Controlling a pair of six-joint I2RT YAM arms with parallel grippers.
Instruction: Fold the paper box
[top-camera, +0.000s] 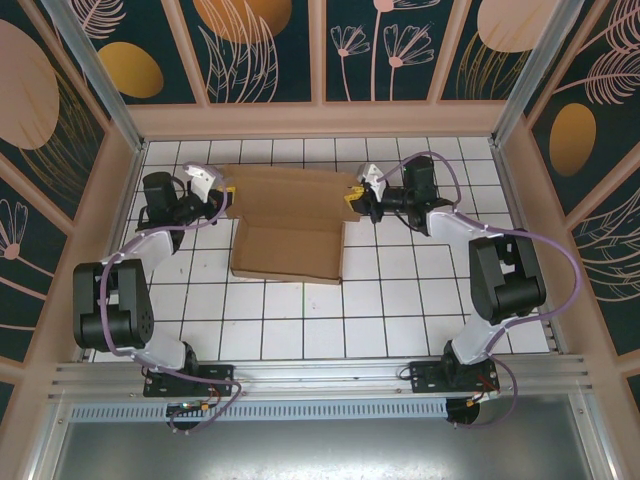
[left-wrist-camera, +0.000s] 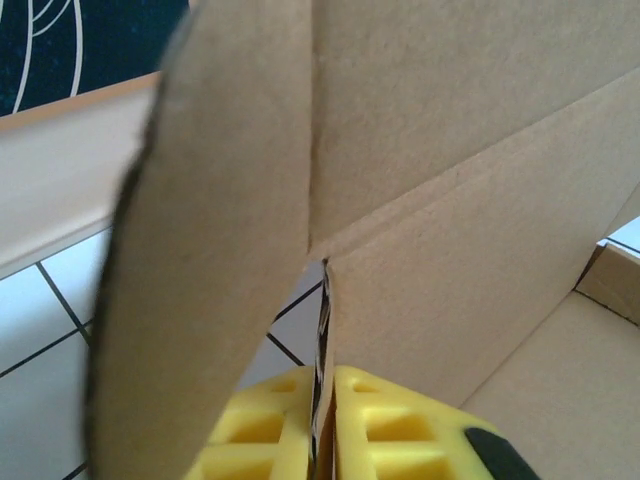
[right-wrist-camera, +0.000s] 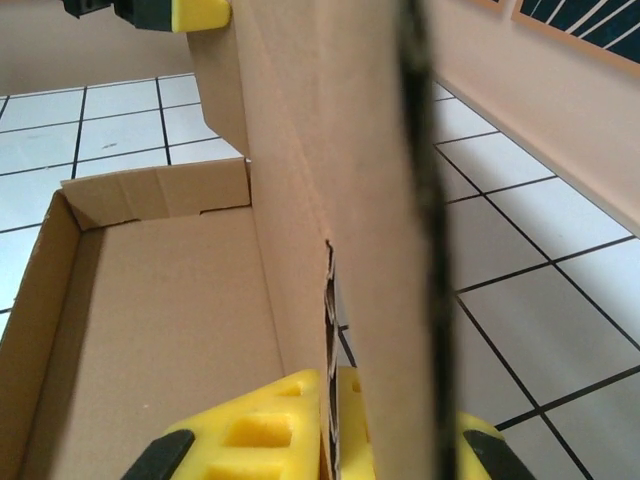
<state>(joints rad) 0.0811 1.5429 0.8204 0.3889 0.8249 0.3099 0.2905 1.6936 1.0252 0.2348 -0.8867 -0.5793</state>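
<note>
**Two arms pinch one cardboard box on a tiled table**

A white tiled table (top-camera: 400, 300) with dark grid lines sits inside pale-framed walls (top-camera: 300, 118) hung with dark teal leaf-and-flower panels. On it lies one paper box (top-camera: 290, 225) of plain brown cardboard, set in the far middle of the tiles. Its shallow tray opens upward and a tall panel rises along its far side.

Two arms work it, one gripper each. The left gripper (top-camera: 226, 195) sits at the box's far left corner. Its yellow pads (left-wrist-camera: 380, 430) are pressed together on a thin cardboard edge. The right gripper (top-camera: 352, 197) sits at the far right corner, clamped the same way on the upright panel.

Bare tiles run from the box's near edge to the arm bases. The far edge sits near the back wall, and the arms fill the tiles on both sides.
</note>
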